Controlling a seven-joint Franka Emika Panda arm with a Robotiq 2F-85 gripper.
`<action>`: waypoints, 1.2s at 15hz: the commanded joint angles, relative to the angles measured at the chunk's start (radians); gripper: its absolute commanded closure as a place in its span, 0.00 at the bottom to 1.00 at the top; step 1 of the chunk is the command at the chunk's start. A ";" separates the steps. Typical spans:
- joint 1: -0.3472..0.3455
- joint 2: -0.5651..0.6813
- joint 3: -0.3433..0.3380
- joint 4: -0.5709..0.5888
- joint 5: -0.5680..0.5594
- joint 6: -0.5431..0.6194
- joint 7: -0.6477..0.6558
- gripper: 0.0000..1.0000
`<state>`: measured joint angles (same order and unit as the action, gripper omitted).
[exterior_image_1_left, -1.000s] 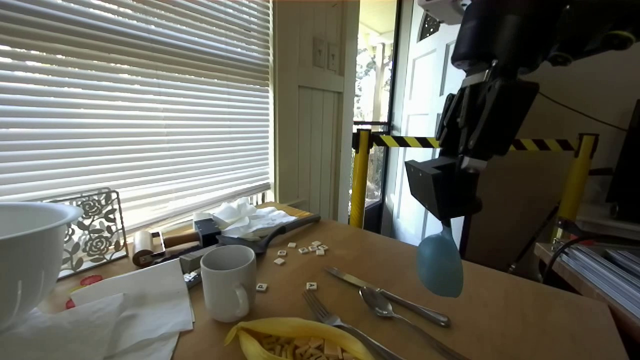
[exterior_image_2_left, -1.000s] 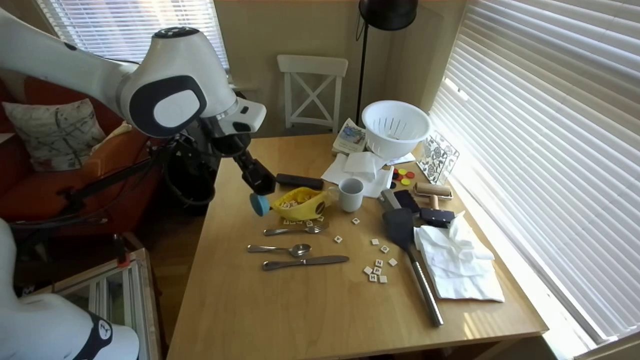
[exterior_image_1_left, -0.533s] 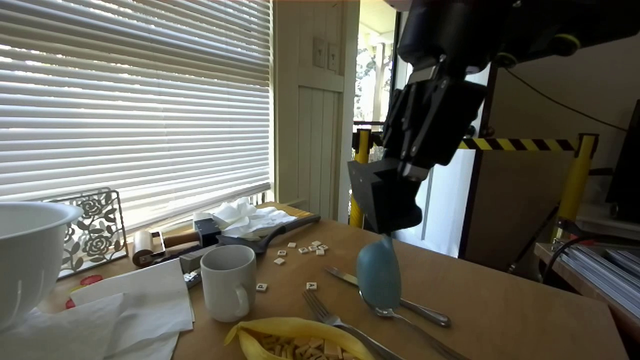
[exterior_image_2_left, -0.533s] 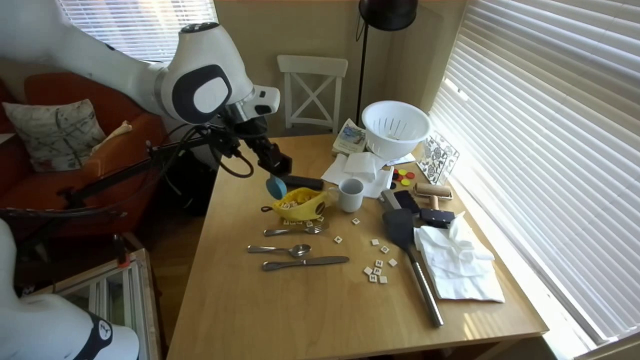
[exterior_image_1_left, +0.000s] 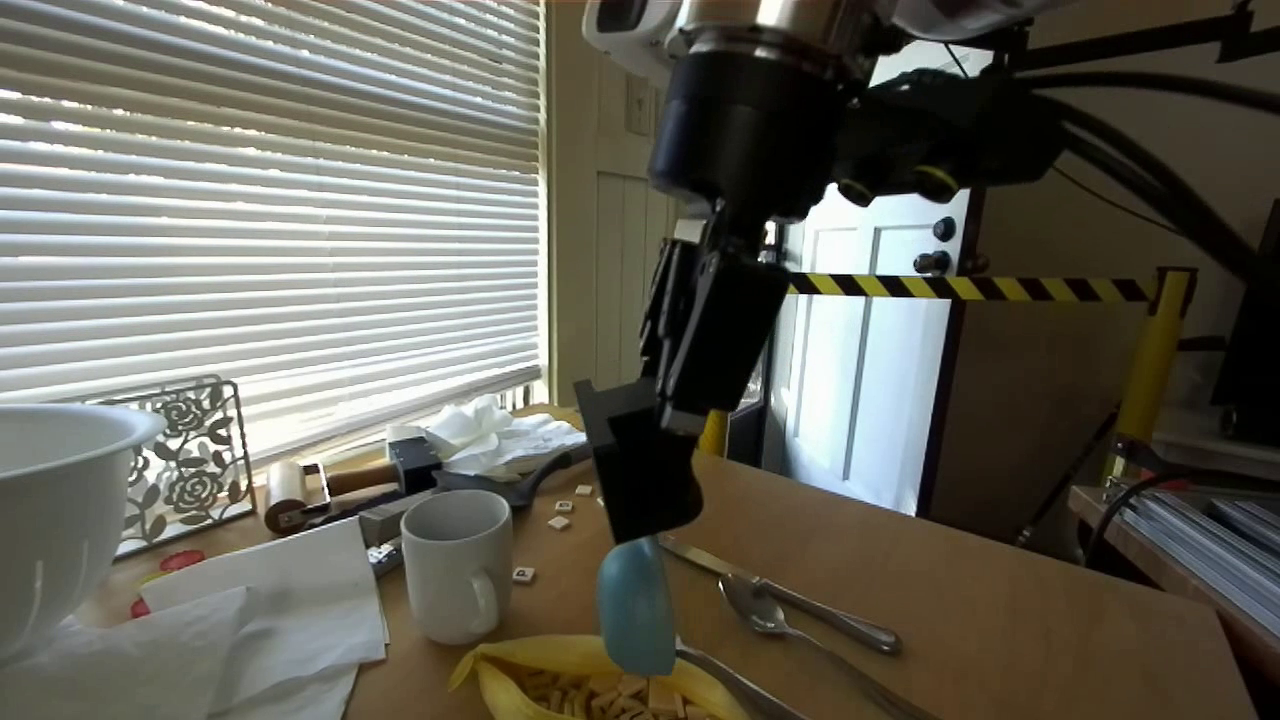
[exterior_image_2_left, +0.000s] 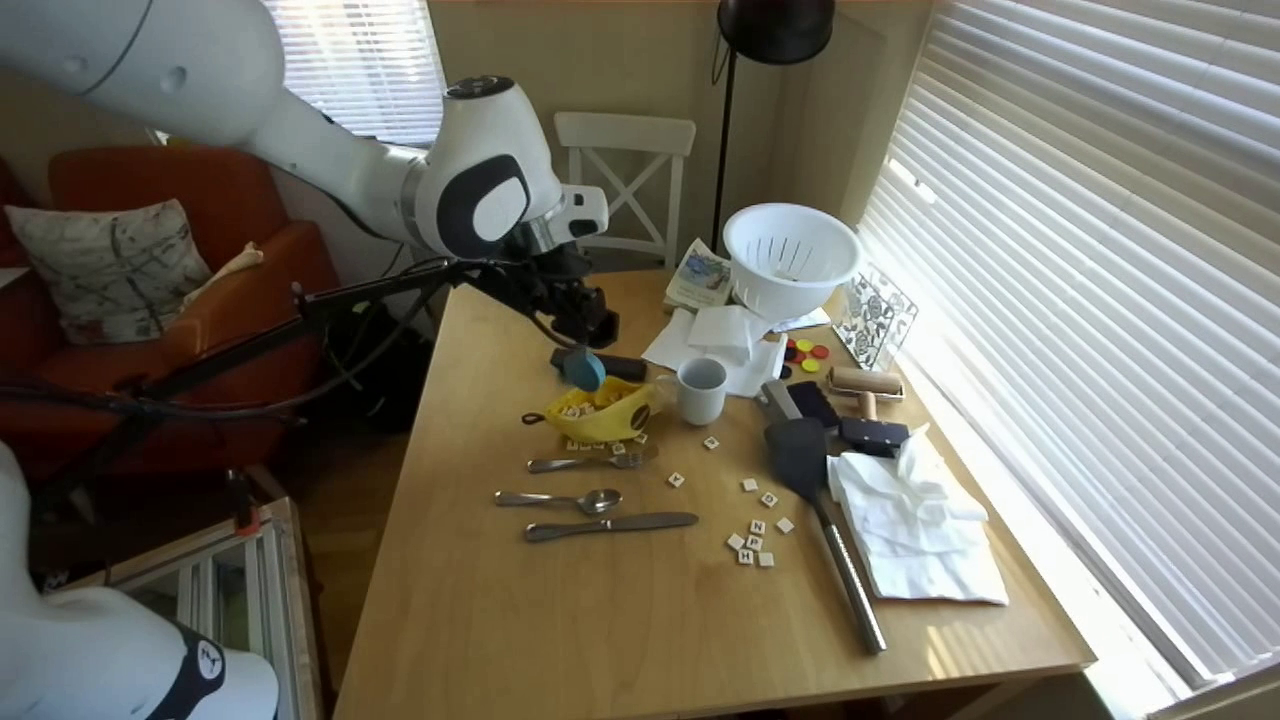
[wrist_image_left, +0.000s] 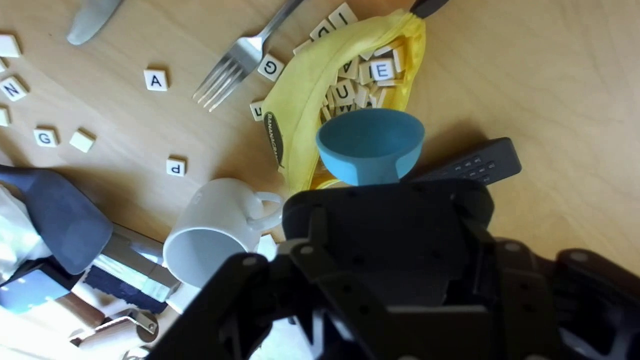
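Wood table (exterior_image_2_left: 560, 630); gripper (exterior_image_1_left: 668, 402) clamped on block (wrist_image_left: 390, 212), likely a sturdier grip for scoop (wrist_image_left: 370, 135), hanging over pouch (wrist_image_left: 300, 97); pouch gapes, so tiles (wrist_image_left: 344, 92) show.

In the wrist view, the block (wrist_image_left: 387, 215) hides the stem end of the scoop (wrist_image_left: 370, 135), the lower end of the pouch (wrist_image_left: 300, 95) and part of the remote (wrist_image_left: 482, 160); the top edge cuts off the handle of the fork (wrist_image_left: 247, 50) and most of the knife (wrist_image_left: 95, 20). In an exterior view, the scoop covers the fork's tines, the block hides the end of the spatula (exterior_image_1_left: 558, 463), and the picture's edges crop the bowl (exterior_image_1_left: 70, 500), pouch and spoon (exterior_image_1_left: 762, 605). Where the tool (exterior_image_1_left: 662, 400) meets the block is too dark to make out. In an exterior view, letters on the tiles (exterior_image_2_left: 578, 410) inside the pouch are too small to read.
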<state>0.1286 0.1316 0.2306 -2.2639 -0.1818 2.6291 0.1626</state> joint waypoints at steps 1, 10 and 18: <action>0.035 0.099 -0.045 0.083 -0.027 0.035 -0.033 0.65; 0.058 0.236 -0.109 0.147 -0.010 0.060 -0.074 0.65; 0.093 0.275 -0.140 0.190 -0.019 -0.043 -0.035 0.65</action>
<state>0.1883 0.3682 0.1216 -2.1175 -0.1854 2.6559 0.0988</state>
